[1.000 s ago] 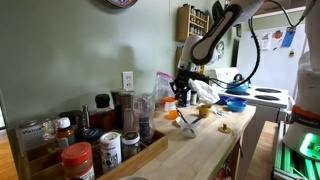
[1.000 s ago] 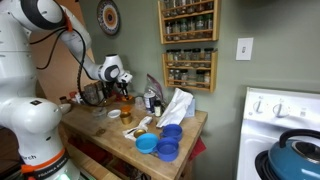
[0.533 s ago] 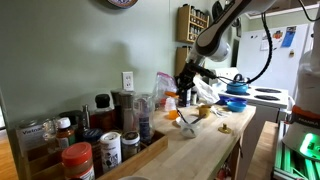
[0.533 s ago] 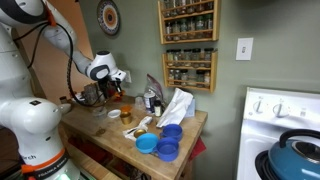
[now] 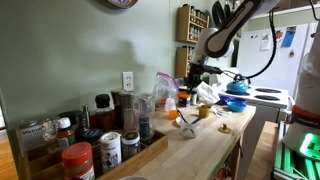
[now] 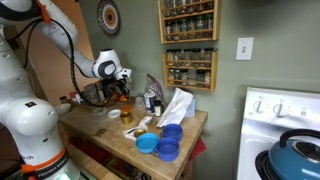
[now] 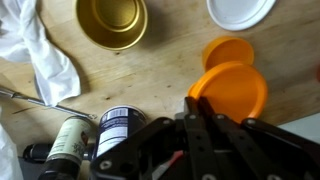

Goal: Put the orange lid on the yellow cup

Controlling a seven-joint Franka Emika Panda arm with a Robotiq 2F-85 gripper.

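My gripper (image 7: 197,101) is shut on the edge of the orange lid (image 7: 236,90), a flat, round, bright-orange disc held above the wooden counter. The yellow cup (image 7: 112,20) stands upright and open on the counter, up and to the left of the lid in the wrist view and apart from it. In an exterior view the gripper (image 5: 190,82) hangs over the far end of the counter with the orange lid (image 5: 184,94) under it. It also shows in an exterior view (image 6: 121,84), where the cup is visible too.
A second orange round thing (image 7: 227,50) lies under the lid, beside a white lid (image 7: 240,10). A white cloth (image 7: 45,55) and a can (image 7: 122,126) lie near. Blue cups (image 6: 166,142) stand at the counter's front. Jars (image 5: 78,158) crowd the near end.
The arm has shifted a little along the counter and risen slightly, with the orange lid still in the gripper. Nothing else moved.
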